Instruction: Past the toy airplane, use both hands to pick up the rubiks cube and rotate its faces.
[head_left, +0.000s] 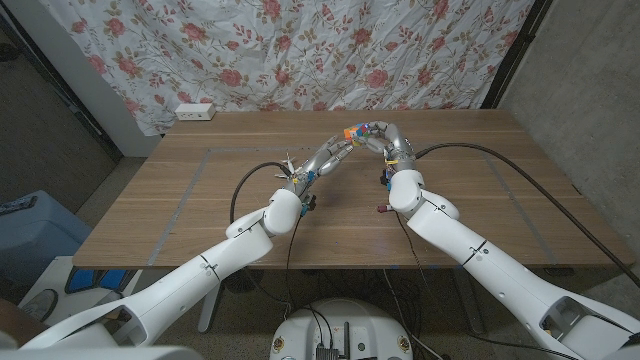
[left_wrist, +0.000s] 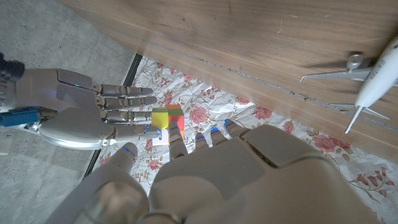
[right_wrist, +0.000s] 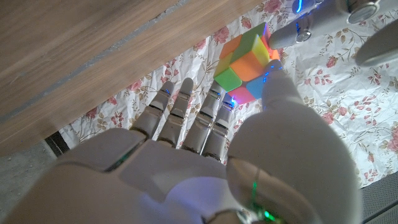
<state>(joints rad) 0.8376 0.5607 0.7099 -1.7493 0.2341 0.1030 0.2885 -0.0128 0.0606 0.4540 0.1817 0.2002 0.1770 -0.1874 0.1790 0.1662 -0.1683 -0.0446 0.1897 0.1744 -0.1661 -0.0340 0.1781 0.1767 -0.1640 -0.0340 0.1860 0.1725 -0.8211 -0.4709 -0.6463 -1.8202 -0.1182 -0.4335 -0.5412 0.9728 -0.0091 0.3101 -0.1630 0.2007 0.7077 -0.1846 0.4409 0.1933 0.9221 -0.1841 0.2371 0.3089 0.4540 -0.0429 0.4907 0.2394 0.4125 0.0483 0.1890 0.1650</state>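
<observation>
The rubiks cube (head_left: 352, 130) is lifted above the far middle of the table, between my two hands. My left hand (head_left: 335, 152) reaches to it from the left and my right hand (head_left: 390, 138) from the right. In the left wrist view the cube (left_wrist: 168, 118) sits between a fingertip of my left hand (left_wrist: 249, 174) and the fingers of my right hand (left_wrist: 93, 112). In the right wrist view the thumb of my right hand (right_wrist: 205, 162) presses the cube (right_wrist: 245, 65), and a left-hand finger (right_wrist: 292, 34) touches its other side. The toy airplane (head_left: 293, 172) (left_wrist: 373, 81) lies on the table just beyond my left wrist.
A white power strip (head_left: 195, 112) lies at the table's far left edge, before the floral curtain (head_left: 330, 50). Black cables (head_left: 245, 185) run from both arms over the wooden table (head_left: 480, 190). A blue bin (head_left: 30, 235) stands on the floor at the left.
</observation>
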